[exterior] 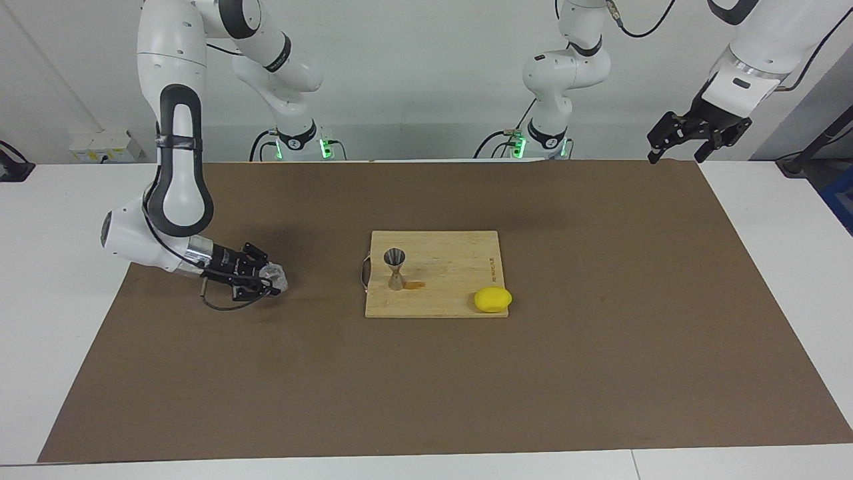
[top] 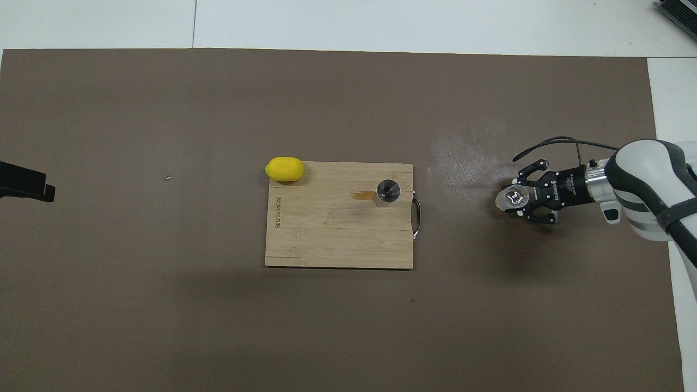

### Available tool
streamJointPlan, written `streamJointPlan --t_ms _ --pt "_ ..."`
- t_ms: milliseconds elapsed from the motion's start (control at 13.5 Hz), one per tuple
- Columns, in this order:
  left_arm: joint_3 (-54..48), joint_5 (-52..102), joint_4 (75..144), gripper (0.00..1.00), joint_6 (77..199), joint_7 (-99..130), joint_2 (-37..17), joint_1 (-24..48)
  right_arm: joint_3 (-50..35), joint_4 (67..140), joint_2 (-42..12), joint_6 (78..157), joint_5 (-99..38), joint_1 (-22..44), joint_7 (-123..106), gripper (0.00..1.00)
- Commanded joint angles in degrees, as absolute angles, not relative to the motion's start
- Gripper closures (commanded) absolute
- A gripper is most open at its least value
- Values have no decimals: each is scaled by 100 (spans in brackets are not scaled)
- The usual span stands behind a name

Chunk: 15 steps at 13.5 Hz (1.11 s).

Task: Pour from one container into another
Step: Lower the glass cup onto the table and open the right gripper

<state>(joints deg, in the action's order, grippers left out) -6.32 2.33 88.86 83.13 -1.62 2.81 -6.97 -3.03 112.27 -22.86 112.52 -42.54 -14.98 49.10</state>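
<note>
The right gripper (exterior: 266,280) had its fingers clamped on the glass cup (exterior: 274,277), low over the brown mat toward its own end, apparently setting it down. The jigger (exterior: 396,269) stood upright on the cutting board (exterior: 446,293). The left gripper (exterior: 693,133) waited, fingers apart.

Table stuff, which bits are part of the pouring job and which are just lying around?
Part of the job:
glass cup, held in the right pincer
steel jigger, upright on the cutting board

Just lying about:
lemon
left pincer, waiting, open
</note>
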Motion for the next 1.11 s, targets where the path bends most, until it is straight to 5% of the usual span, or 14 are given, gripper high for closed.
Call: streamJointPlan --t_ms 0,74,222,296,741,1037 --pt "-615 185 9062 0 8279 -158 448 -659 -360 11232 -2329 11171 -4438 -1617 4632 73" --pt "-615 185 9062 0 8279 -158 448 -659 -352 11259 -2329 11180 -4438 -1635 4641 57" --pt "-615 185 9062 0 8279 -158 448 -659 -352 11347 -2303 11250 -4447 -1696 4658 42" --pt "-615 185 9062 0 8279 -158 448 -659 -352 11347 -2277 11259 -4439 -1696 4606 0" --pt "-615 185 9062 0 8279 -158 448 -659 -273 11347 -2241 11468 -3905 -1933 4579 0" --pt "-615 185 9062 0 8279 -158 448 -659 -307 11320 -1707 11689 -2947 -1837 4509 0"
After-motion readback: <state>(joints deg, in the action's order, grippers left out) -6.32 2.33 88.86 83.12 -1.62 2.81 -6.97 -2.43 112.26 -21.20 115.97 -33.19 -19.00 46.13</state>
